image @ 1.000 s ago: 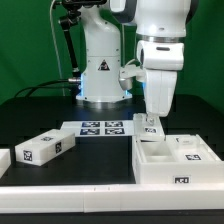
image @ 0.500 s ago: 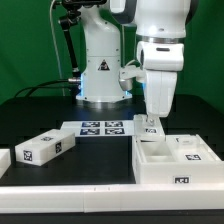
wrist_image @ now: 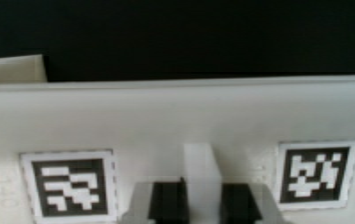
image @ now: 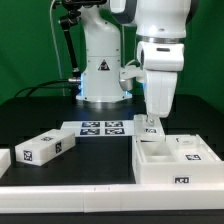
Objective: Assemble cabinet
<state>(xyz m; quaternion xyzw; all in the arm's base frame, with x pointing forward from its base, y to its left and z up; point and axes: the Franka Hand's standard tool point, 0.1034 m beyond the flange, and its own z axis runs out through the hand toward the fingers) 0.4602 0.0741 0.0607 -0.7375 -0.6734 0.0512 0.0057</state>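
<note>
The cabinet is a white boxy body with open compartments and black-and-white tags, at the exterior view's right. My gripper stands upright over a separate white part at its back edge. In the wrist view that white part fills the lower two thirds of the frame with a tag on each side. A narrow white rib of it sits between my two dark fingers. The gripper is shut on that rib. A loose white block with tags lies at the exterior view's left, well apart from the gripper.
The marker board lies flat behind the middle of the black table. Another white part shows at the far left edge. A white ledge runs along the front. The robot's base stands at the back.
</note>
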